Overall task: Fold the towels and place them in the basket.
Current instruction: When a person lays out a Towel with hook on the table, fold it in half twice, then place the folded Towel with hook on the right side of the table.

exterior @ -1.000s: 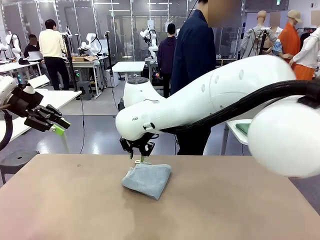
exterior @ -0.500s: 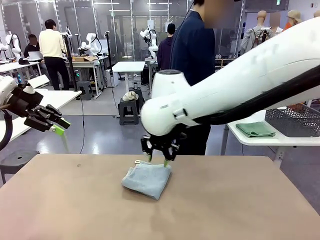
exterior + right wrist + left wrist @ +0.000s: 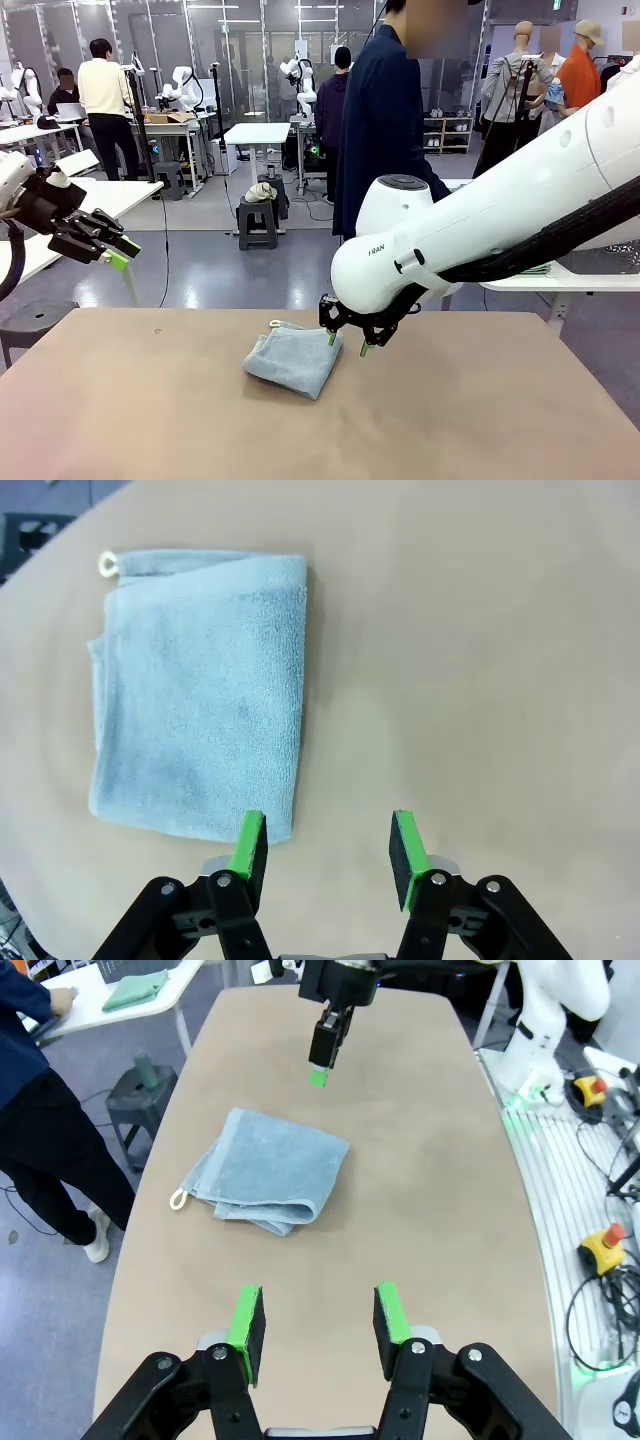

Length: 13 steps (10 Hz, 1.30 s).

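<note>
A pale grey-blue towel point(image 3: 293, 360) lies folded on the brown table point(image 3: 480, 420), near the middle. In the front view its small loop point(image 3: 274, 324) sticks out at the 11 o'clock corner. The right gripper point(image 3: 347, 343) hovers just beside the towel at its 3 o'clock, low over the table. Its green pads point(image 3: 250, 845) stand apart with nothing between them, and in the right wrist view one sits over the towel's near corner. The left gripper point(image 3: 115, 250) hangs at 9 o'clock, raised off the table's edge, jaws parted and empty. In the left wrist view, at 11 o'clock, a folded green towel point(image 3: 135, 990) rests on a white side table point(image 3: 180, 982). A person in a dark coat point(image 3: 385, 120) stands at 12 o'clock beyond the table.
</note>
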Each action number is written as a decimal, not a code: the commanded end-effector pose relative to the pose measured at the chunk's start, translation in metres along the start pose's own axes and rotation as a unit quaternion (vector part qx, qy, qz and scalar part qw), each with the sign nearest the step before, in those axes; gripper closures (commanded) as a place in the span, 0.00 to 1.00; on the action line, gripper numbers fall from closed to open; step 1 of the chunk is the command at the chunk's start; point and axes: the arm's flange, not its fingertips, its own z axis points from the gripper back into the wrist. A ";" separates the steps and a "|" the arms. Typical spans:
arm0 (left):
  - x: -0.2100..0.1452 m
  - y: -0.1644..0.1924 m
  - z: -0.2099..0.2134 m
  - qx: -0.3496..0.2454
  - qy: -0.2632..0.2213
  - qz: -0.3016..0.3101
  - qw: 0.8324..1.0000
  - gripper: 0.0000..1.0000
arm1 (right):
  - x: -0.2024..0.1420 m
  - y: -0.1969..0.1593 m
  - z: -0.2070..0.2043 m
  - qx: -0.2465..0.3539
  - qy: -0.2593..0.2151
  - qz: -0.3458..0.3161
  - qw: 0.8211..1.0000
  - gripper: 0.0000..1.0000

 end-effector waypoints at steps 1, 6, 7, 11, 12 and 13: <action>0.001 -0.002 0.001 -0.001 0.007 -0.001 1.000 0.43 | -0.002 0.002 0.001 -0.002 -0.002 0.006 1.000 0.37; 0.001 -0.002 0.001 -0.001 0.007 -0.001 1.000 0.43 | -0.002 0.002 0.001 -0.002 -0.002 0.006 1.000 0.37; 0.001 -0.002 0.001 -0.001 0.007 -0.001 1.000 0.43 | -0.002 0.002 0.001 -0.002 -0.002 0.006 1.000 0.37; 0.001 -0.002 0.001 -0.001 0.007 -0.001 1.000 0.43 | -0.002 0.002 0.001 -0.002 -0.002 0.006 1.000 0.37; 0.001 -0.002 0.001 -0.001 0.007 -0.001 1.000 0.43 | -0.002 0.001 0.000 -0.001 0.001 0.003 1.000 0.37; 0.001 -0.002 0.001 -0.001 0.007 -0.001 1.000 0.43 | 0.002 0.003 -0.007 0.008 -0.024 0.002 1.000 0.37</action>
